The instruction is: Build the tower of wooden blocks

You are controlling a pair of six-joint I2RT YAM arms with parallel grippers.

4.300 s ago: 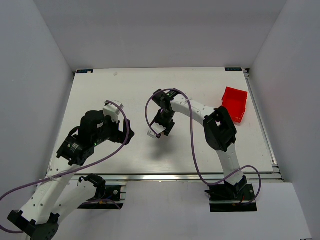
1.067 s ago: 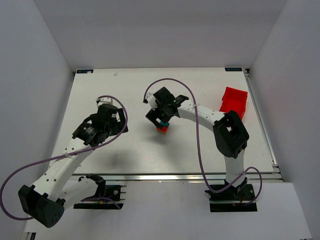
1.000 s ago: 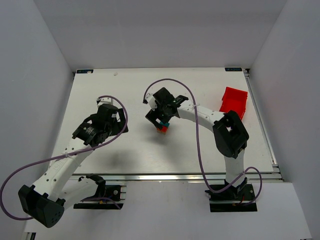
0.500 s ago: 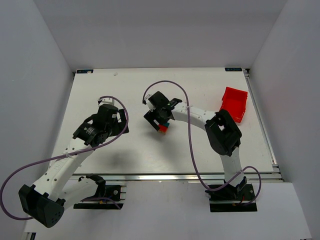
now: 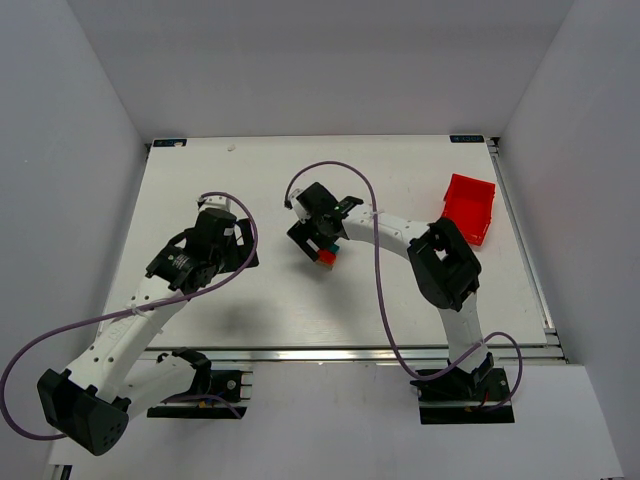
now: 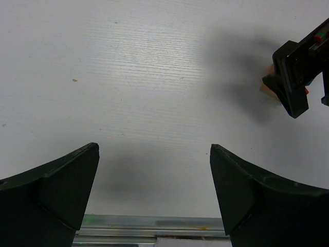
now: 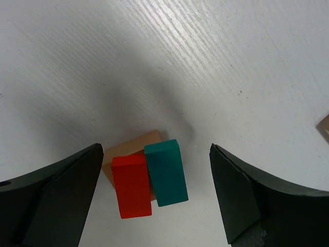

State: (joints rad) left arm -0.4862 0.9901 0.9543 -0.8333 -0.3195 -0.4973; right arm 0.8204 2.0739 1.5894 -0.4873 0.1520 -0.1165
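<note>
The right gripper [image 7: 154,149] hangs with jaws spread wide, gripping nothing, directly above the small wooden block tower [image 7: 154,177]. The tower is a tan cube [image 7: 128,148] carrying a red block [image 7: 132,188] and a teal block [image 7: 165,172] side by side. The left gripper [image 6: 153,149], likewise open and empty, hovers over the white worktop [image 6: 154,62], with the tower well off ahead to its right.

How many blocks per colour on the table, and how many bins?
Red block: 1
Teal block: 1
Tan block: 1
Red bin: 1
Total: 4
Not counted: tan sliver at the right edge of the right wrist view, too cut off to identify.
</note>
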